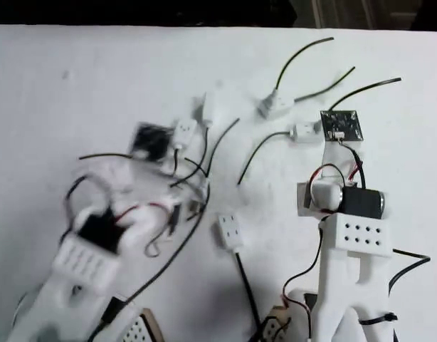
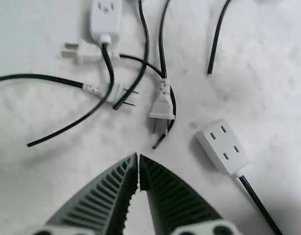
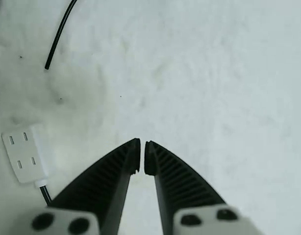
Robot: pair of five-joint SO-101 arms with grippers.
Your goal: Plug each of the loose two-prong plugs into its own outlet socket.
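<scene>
Left gripper (image 2: 138, 164): closed, empty, just short of a loose plug (image 2: 163, 108) on the tabletop (image 2: 268, 58). Right gripper (image 3: 142, 156): closed, empty, beside a socket (image 3: 24, 152). Risk: the crossed cords (image 2: 145, 44) may snag and drag neighbouring plugs

Plug (image 2: 162, 108) lies on the table (image 2: 268, 73) just beside the outlet socket (image 2: 222, 147)

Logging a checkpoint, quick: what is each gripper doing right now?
Left gripper: closed, holding nothing.
Right gripper: closed, holding nothing.

a white table (image 1: 76, 64) meets a dark room behind.
</scene>
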